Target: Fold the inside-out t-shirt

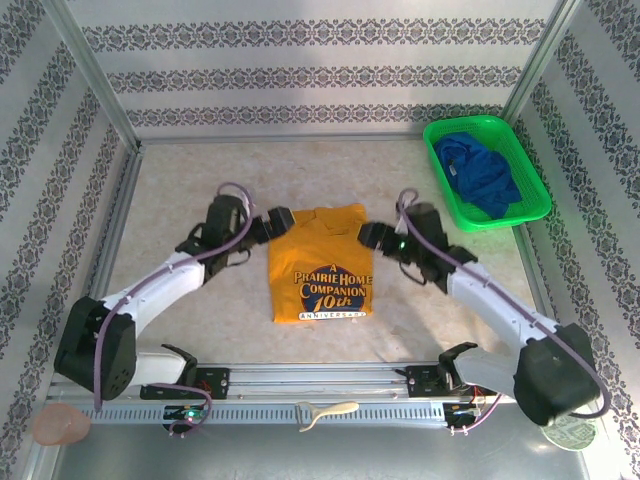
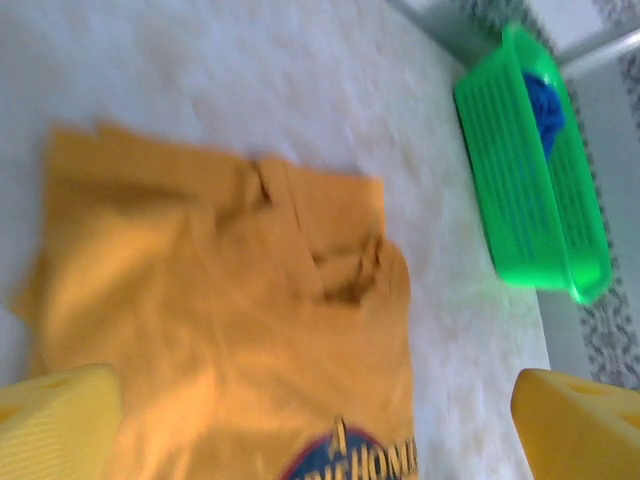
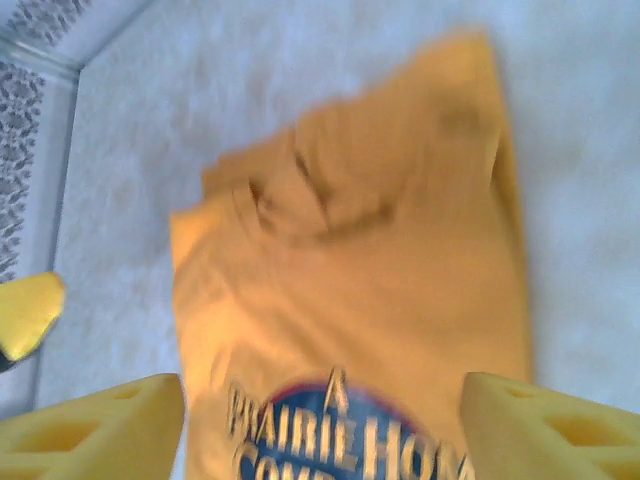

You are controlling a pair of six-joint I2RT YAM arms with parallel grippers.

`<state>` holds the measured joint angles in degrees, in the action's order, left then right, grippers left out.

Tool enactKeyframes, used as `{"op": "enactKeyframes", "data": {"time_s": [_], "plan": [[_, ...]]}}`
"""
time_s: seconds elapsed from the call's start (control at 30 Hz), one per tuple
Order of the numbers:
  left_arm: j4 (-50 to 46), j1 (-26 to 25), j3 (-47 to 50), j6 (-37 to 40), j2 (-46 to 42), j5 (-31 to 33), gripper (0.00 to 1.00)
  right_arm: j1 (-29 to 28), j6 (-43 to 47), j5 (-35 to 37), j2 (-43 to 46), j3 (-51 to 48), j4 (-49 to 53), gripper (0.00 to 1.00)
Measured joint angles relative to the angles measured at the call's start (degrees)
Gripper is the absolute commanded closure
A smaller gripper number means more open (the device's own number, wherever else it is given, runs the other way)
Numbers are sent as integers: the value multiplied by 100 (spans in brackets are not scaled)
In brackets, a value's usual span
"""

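Observation:
The orange-yellow t-shirt point(image 1: 319, 265) lies folded into a narrow rectangle at the middle of the table, with a blue "Prairie Home Companion" print facing up at its near end. Its far end is rumpled point(image 2: 340, 265). My left gripper point(image 1: 279, 221) hovers at the shirt's far left corner, open, its yellow fingers point(image 2: 60, 425) wide apart over the cloth. My right gripper point(image 1: 368, 236) is at the shirt's right edge, also open, fingers point(image 3: 545, 430) spread near the far end. Neither holds anything.
A green basket point(image 1: 533, 176) with a dark blue garment point(image 1: 482, 172) sits at the back right corner. Patterned walls and metal rails enclose the table. A pale tool point(image 1: 325, 412) lies on the front rail.

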<state>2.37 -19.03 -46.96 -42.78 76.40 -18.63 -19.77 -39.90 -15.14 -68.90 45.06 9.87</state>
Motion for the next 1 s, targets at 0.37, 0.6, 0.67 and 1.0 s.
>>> {"op": "enactKeyframes", "data": {"time_s": [0.37,0.6,0.67,1.0], "plan": [[-1615,782,-1823,1169,2675,-682,0,535,1235,2,-3355,2345,789,16],[-1991,621,-1985,1438,3060,-750,0,435,1440,-57,-3807,2476,1016,16],[-2004,549,-2098,1482,3187,-732,1,413,1464,-61,-3873,2518,1016,17],[-2277,474,-2343,1491,3366,-487,20,223,1513,-118,-4446,2865,1021,25]]}}
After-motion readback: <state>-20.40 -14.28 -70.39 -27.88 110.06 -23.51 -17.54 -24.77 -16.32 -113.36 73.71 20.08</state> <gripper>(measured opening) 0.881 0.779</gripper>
